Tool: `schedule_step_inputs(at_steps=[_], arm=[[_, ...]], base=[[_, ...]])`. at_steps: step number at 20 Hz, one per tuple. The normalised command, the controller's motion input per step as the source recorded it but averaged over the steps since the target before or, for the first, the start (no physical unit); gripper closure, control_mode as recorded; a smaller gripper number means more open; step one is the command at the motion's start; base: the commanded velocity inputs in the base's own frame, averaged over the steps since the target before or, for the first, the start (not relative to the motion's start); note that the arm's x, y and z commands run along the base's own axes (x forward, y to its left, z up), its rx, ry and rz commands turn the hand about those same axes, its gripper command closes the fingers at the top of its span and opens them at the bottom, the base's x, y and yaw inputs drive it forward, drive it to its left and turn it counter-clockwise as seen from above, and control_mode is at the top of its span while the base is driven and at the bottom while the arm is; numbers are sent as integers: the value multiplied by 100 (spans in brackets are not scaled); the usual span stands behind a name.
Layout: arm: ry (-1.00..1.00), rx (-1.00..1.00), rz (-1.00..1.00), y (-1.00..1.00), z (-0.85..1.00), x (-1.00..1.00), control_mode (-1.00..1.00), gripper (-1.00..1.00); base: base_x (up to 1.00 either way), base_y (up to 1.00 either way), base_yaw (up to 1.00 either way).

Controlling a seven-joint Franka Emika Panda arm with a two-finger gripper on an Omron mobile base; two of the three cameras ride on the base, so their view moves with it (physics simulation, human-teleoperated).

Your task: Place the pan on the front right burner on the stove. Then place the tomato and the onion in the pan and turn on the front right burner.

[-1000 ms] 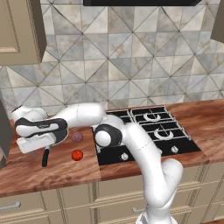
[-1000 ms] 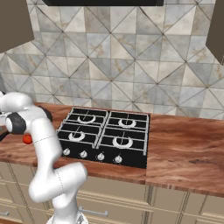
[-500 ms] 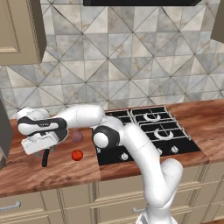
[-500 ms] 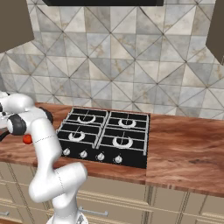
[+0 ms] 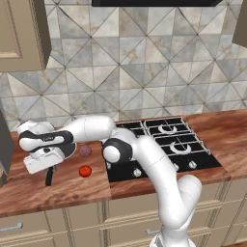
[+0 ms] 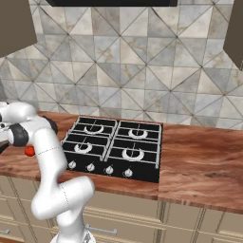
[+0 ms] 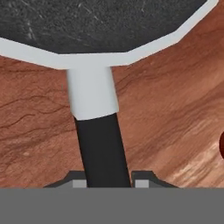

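Observation:
The pan (image 7: pixel 87 26) lies on the wooden counter left of the stove (image 5: pixel 126 170); it has a dark inside, a pale rim and a black handle (image 7: pixel 103 148). My gripper (image 7: pixel 107 183) is shut on that handle, one fingertip pressed to each side. In the left base view the hand (image 5: pixel 46 157) covers the pan and just the handle end (image 5: pixel 49 178) sticks out below it. The tomato (image 5: pixel 85 171) sits right of the hand, with the onion (image 5: pixel 85 150) behind it. The front right burner (image 5: pixel 182 148) is bare.
A row of silver knobs (image 6: pixel 90 167) lines the stove's front edge. The counter (image 6: pixel 199 156) runs on to the right of the stove. A wall cabinet (image 5: pixel 21 34) hangs above the left end, and a dark upright surface (image 5: pixel 4 154) stands at the far left.
The hand has sunk slightly onto the pan handle and the fingers have closed on it. Tomato and onion have not moved.

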Motion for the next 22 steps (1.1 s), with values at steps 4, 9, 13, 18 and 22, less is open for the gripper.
schedule_step_inputs(at_steps=[4,9,13,18,22], arm=[[-12,0,-3,-35,3,-53,-100,100],[-21,1,0,-28,48,-32,-100,100],[-12,9,-3,-37,58,-11,-100,100],[0,15,-14,-56,51,-1,-100,100],[0,10,-19,-62,30,0,-100,100]], base=[[0,0,0],[0,0,0],[0,0,0],[0,0,0],[0,0,0]])
